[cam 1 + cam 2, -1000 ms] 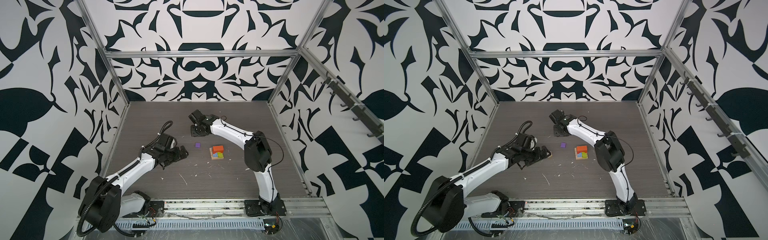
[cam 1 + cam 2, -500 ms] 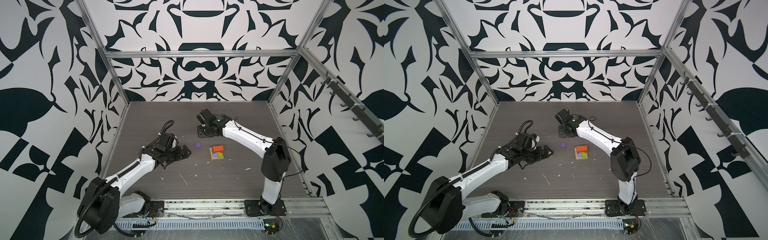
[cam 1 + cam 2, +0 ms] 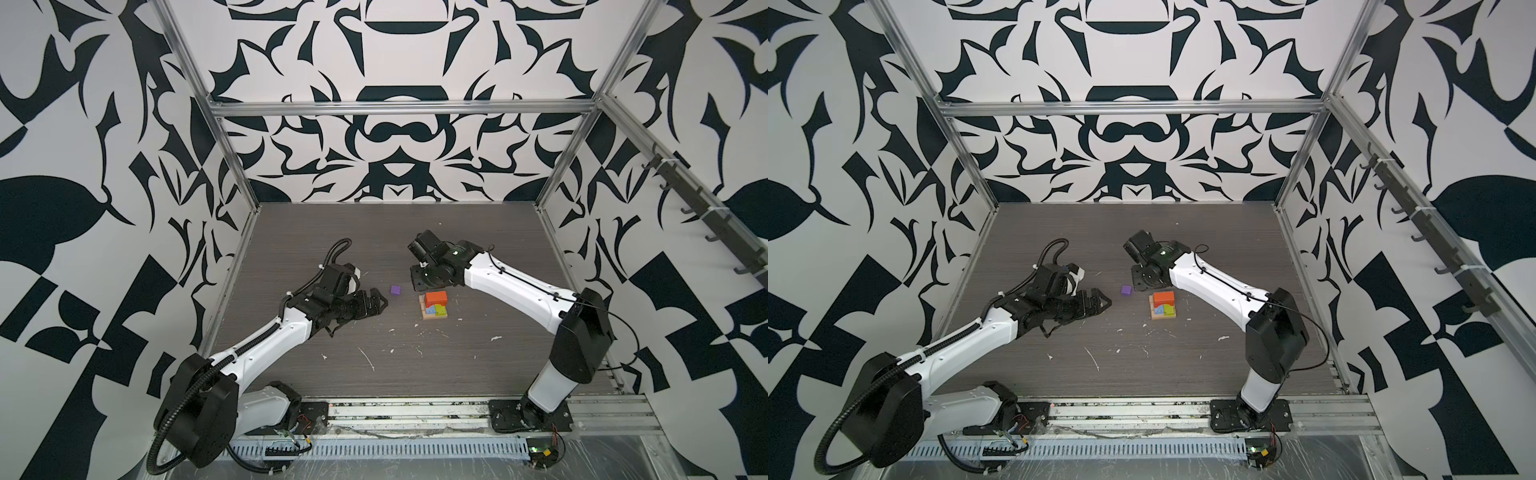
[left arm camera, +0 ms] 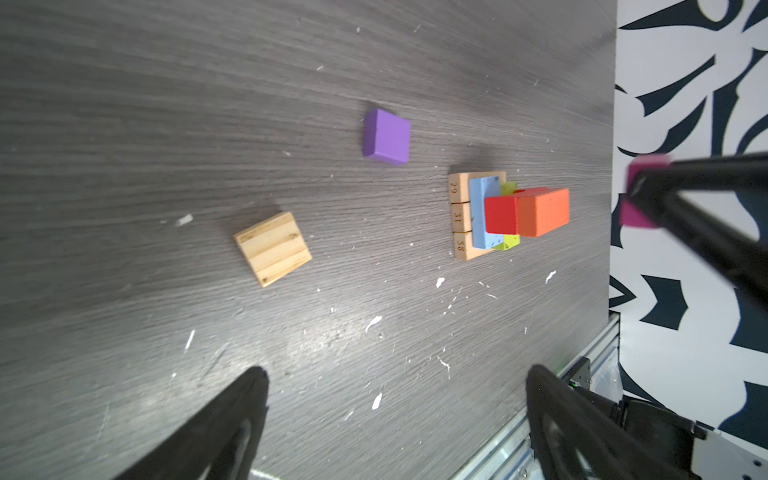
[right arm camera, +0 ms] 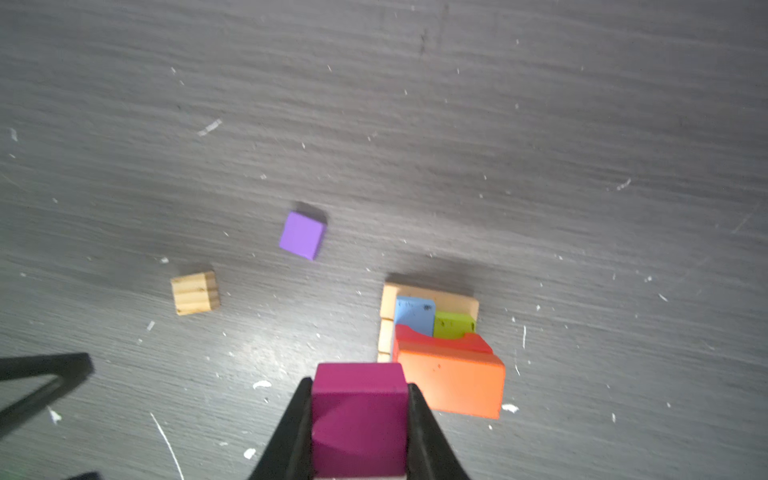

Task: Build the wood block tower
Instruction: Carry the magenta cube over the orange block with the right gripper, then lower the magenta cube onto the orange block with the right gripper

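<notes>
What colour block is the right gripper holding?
Magenta; the block shows best in the right wrist view, in the right gripper.

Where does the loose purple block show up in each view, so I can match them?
Top view: purple block lies just left of the tower.
Top view: purple block, likewise just left of the tower.
Left wrist: purple block lies apart from the tan cube and the tower.
Right wrist: purple block lies apart from the tan cube and the tower.
Shared landmark: the orange block topping the tower.
</notes>
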Controlling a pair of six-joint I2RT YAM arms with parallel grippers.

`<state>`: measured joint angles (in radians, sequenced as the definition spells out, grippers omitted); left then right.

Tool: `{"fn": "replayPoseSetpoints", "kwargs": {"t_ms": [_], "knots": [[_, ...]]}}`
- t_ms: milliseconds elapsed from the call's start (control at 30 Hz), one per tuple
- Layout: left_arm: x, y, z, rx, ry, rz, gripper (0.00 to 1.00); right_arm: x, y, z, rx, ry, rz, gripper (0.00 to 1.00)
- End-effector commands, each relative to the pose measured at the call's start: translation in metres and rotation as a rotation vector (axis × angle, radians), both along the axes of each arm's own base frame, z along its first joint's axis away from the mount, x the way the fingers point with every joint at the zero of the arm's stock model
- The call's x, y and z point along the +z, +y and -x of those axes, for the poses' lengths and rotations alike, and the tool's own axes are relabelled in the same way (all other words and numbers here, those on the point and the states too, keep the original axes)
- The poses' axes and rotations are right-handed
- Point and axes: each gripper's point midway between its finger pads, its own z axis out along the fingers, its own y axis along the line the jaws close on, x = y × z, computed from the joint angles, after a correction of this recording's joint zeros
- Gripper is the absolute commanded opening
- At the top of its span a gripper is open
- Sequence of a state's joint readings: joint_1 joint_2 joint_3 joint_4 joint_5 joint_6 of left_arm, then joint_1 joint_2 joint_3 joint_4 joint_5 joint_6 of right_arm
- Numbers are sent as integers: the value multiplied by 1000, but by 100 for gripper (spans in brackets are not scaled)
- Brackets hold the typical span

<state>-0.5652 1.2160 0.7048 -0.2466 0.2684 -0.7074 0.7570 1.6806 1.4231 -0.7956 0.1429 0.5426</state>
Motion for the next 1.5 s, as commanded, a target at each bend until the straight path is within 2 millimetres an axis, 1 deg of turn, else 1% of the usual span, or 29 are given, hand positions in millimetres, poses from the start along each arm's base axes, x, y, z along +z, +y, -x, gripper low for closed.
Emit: {"fn": "replayPoseSetpoints", "kwargs": {"t_ms": [0,267,467,767,833,1367,1467], "knots": [[22,-11,-7,-33,-63,47,99,9,-12,10,9,-14,21,30],[32,-22,-4,-73,-83,105,100,-1,-22,16,2,12,53,30],[35,-24,-3,-80,-93,121,100,-8,-31,15,2,18,79,30],[43,-34,-2,-95,-78,195,100,-22,-40,13,-14,52,73,29],[46,-35,-2,-93,-85,203,100,-24,-41,13,-17,55,73,29],[43,-33,-1,-85,-78,198,100,-40,-37,8,-24,80,64,28],[42,-32,-1,-83,-76,196,100,-42,-38,7,-37,81,73,29]]}}
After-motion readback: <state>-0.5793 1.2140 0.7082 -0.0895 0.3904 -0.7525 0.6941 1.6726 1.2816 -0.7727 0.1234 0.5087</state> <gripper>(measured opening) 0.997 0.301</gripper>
